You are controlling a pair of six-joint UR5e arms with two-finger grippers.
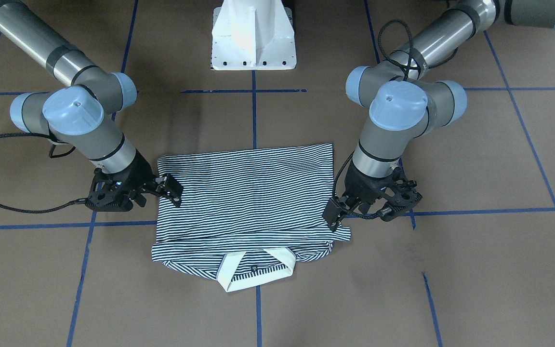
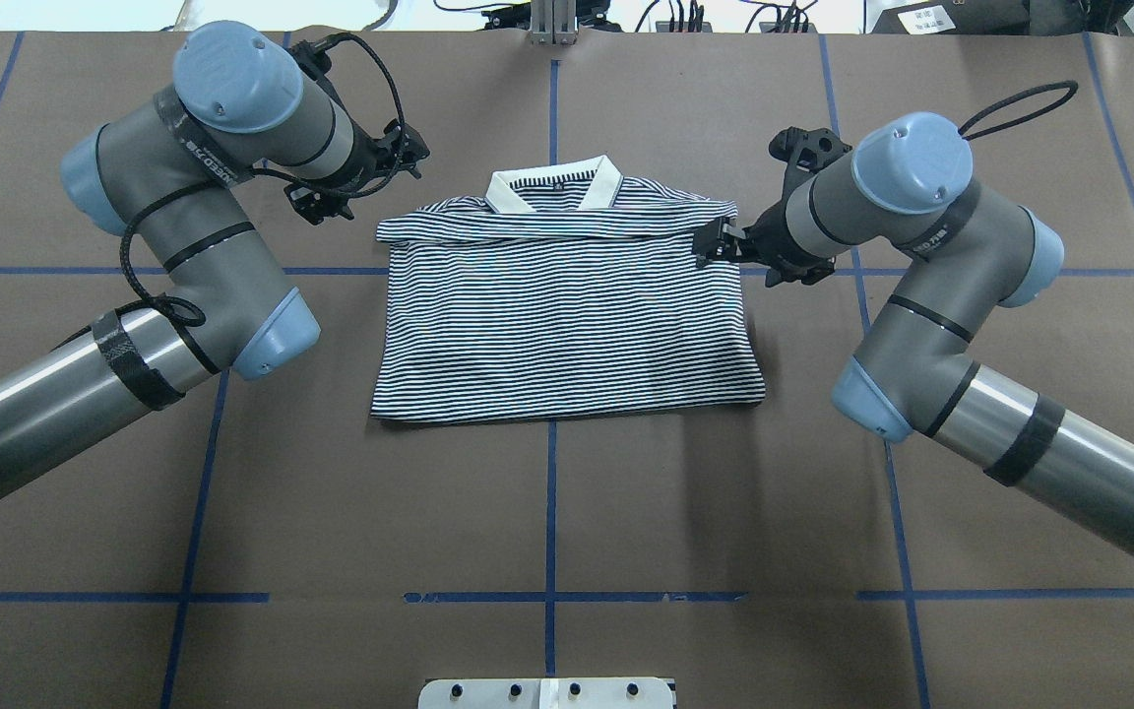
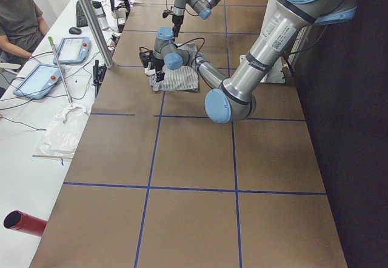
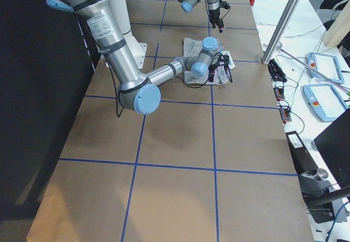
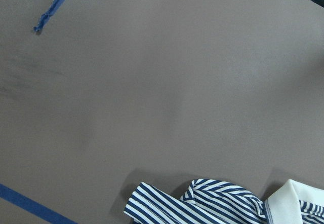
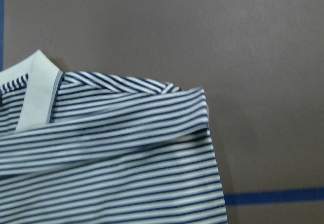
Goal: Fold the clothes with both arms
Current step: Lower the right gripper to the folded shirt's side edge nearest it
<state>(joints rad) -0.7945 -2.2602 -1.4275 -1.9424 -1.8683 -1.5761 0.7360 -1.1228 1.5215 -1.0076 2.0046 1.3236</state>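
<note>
Though folded down to a rectangle, the shirt (image 1: 248, 193) lies flat mid-desk (image 1: 451, 289), with its collar (image 1: 233, 272) on the side away from the robot's base.

Front view: the right claw (image 1: 169, 189) is at one side edge, tips overlapping the stripes. The left claw (image 1: 334, 212) is at the opposite edge, approx. level w/ the fold line. Both are wide open, and neither pinches cloth.

Overhead view: the left claw (image 2: 408, 158) sits off the collar-side corner, w/ a strip of desk btwn them. The right claw (image 2: 713, 244) is against the other collar-side corner. Both are open here too.

Left side view: shirt (image 3: 182, 81) small & far, partly behind the left arm (image 3: 254, 62).

Right side view: shirt (image 4: 192, 46) partly behind the right arm (image 4: 117, 50).

Left wrist view: mostly desk w/ blue tape (image 5: 55, 6). A shirt corner (image 5: 202, 203) & a bit of collar show at the bottom edge.

Right wrist view: a shirt corner (image 6: 116, 158) w/ a folded-over layer fills the lower left.
</note>
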